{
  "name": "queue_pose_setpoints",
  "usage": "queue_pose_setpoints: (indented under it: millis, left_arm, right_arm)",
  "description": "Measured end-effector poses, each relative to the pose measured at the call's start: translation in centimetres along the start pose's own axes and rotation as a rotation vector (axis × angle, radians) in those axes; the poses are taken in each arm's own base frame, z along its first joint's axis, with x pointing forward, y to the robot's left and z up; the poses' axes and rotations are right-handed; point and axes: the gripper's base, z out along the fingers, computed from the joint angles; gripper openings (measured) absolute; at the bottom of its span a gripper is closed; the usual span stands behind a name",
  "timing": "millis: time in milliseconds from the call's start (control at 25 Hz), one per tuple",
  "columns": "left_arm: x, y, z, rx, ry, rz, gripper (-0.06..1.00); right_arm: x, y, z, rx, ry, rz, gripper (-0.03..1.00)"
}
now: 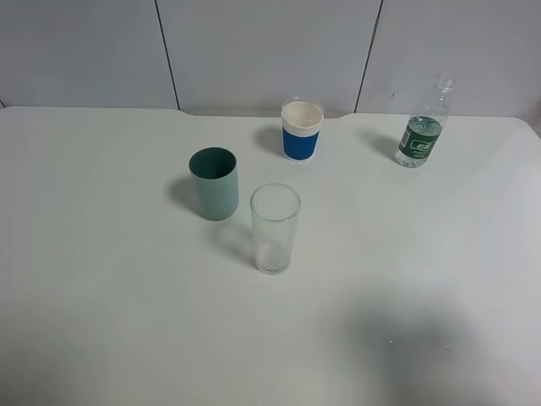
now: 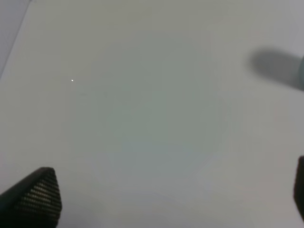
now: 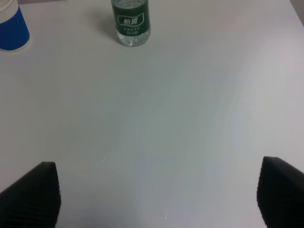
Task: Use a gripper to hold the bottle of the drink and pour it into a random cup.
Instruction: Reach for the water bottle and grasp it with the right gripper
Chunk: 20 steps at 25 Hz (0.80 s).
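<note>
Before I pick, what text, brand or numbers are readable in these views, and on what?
On the bottle, green label: white framed print, too blurred to read in either view.
On the blue-and-white cup, teal cup and clear glass: no text visible.

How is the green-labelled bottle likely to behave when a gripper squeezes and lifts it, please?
The bottle looks like thin clear plastic, so it would probably flex under a firm squeeze. It stands tall and narrow, so a nudge near the neck might tip it. Its round body may roll if toppled.
</note>
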Motion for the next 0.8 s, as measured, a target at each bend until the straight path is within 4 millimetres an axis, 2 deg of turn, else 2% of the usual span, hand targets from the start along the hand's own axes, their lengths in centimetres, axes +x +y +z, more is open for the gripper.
queue_pose_setpoints:
  millis: [360,800]
  left_arm:
    - [0.0,0.0,0.0,0.0,0.0,0.0,0.99]
    - [0.0,0.0,0.0,0.0,0.0,0.0,0.99]
  right_arm:
    - [-0.2,0.0,0.3,0.0,0.024,-0.001,0.82]
    - [-1.6,0.5,4.9,0.0,0.352,-0.007,0.82]
